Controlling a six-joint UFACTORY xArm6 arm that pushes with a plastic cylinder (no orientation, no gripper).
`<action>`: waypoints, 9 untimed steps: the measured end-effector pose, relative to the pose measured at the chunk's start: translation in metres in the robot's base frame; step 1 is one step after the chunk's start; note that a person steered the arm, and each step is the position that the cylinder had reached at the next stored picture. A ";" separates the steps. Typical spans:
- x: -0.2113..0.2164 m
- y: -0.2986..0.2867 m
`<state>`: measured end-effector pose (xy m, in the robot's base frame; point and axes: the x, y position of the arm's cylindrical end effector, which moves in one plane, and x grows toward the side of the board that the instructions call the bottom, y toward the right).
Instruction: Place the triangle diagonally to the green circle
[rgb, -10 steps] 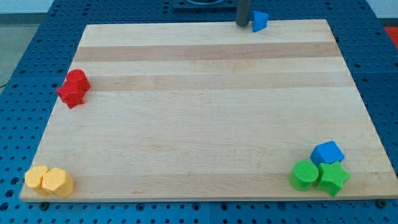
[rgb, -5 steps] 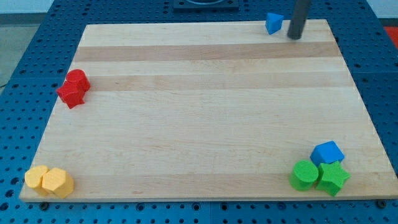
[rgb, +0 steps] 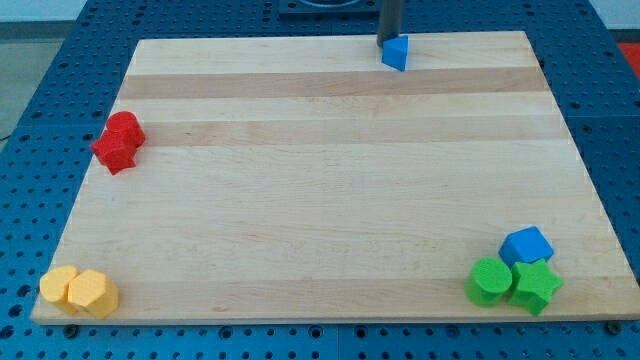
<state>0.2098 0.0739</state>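
The blue triangle (rgb: 396, 53) lies near the top edge of the wooden board (rgb: 320, 180), a little right of centre. My tip (rgb: 389, 38) stands just above it toward the view's top, touching or nearly touching it. The green circle (rgb: 489, 281) sits at the bottom right corner, far from the triangle. It is pressed against a green star (rgb: 535, 284) on its right and a blue cube (rgb: 527, 246) above and to the right.
Two red blocks (rgb: 119, 142) huddle at the board's left edge. Two yellow blocks (rgb: 79, 291) sit at the bottom left corner. A blue pegboard table (rgb: 30, 90) surrounds the board.
My tip swung from left of the triangle to its right, then back to just above it. The triangle first slid right, then left and slightly down the board.
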 end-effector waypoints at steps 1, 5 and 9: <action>0.000 0.000; 0.042 -0.001; 0.039 -0.020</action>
<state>0.2486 0.0537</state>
